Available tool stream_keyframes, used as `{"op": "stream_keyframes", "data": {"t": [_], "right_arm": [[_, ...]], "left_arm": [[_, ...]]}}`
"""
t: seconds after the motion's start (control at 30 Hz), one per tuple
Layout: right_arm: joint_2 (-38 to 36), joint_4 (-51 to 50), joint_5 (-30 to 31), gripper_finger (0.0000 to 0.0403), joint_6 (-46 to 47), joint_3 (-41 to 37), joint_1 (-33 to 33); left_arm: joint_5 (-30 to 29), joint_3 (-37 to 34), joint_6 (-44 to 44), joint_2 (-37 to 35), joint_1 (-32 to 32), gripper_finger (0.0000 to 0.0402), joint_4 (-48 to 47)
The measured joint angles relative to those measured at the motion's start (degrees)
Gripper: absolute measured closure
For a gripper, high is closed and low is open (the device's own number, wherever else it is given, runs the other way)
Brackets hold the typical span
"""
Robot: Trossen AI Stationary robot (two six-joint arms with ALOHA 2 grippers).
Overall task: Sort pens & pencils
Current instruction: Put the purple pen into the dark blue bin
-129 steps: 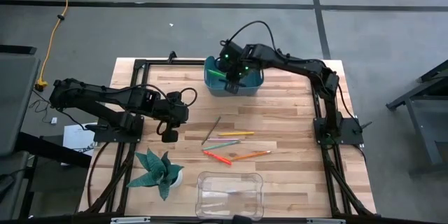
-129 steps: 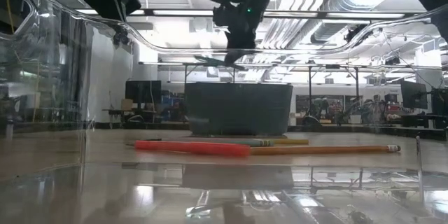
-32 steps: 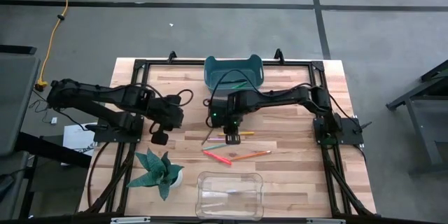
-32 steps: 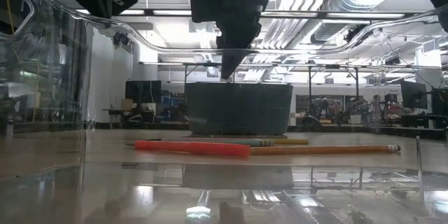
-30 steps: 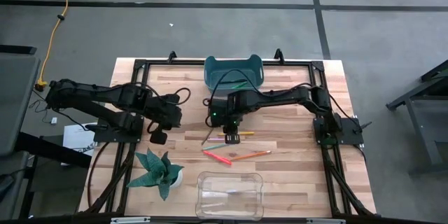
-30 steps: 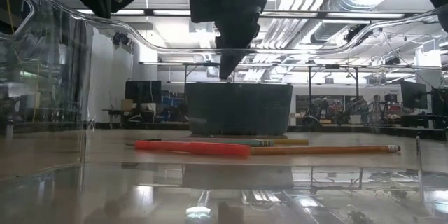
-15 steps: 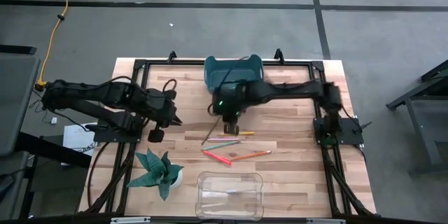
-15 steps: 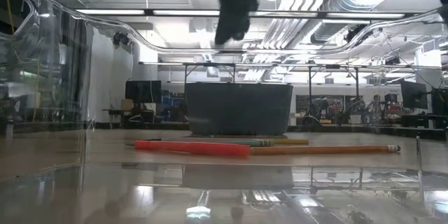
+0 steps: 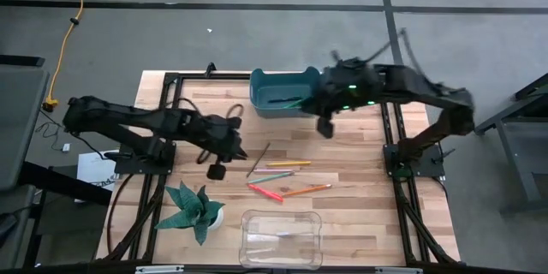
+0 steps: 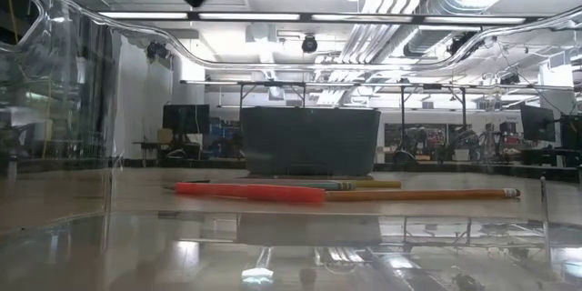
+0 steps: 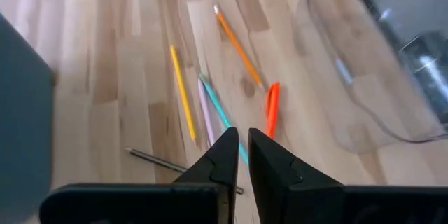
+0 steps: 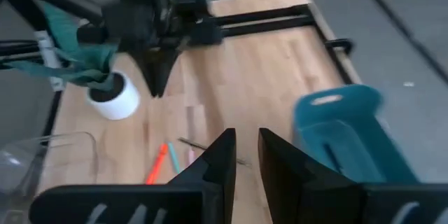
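Left gripper point(image 9: 216, 169) pressed together, empty, near the dark pencil point(image 9: 258, 160). Right gripper point(image 9: 325, 126) slightly spread, empty, beside the bin point(image 9: 267, 94). Pencils and red pen point(image 9: 265, 192) lie loose mid-table; green pen point(image 9: 292, 101) in the bin.

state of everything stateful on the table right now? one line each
left gripper: shut, empty, above the loose sticks
right gripper: empty, raised beside the bin
blue bin: upright, sticks inside
clear tray: upright
red pen: lying loose
orange pencil: lying loose
potted plant: upright
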Motion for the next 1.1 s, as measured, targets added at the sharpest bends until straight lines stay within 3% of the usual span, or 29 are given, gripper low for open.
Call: {"op": "stream_keyframes", "data": {"t": [0.23,0.47,0.77,1.1], "right_arm": [[-6.3,-8.1,9.1,0.0352,3.2,0.0,3.0],[-7.0,-14.1,9.4,0.0352,3.7,0.0,4.2],[-6.6,-20.0,8.8,0.0352,4.0,0.0,4.6],[-6.6,-22.6,9.0,0.0352,4.5,0.0,7.4]], "left_arm": [[0.4,-0.1,-1.3,9.1,0.0,0.0378,3.6],[-2.4,0.0,-6.0,13.6,0.0,0.0378,3.7],[-1.8,1.0,-8.6,18.9,0.7,0.0377,6.7],[-0.2,9.7,-4.9,27.1,4.0,0.0308,1.9]]}}
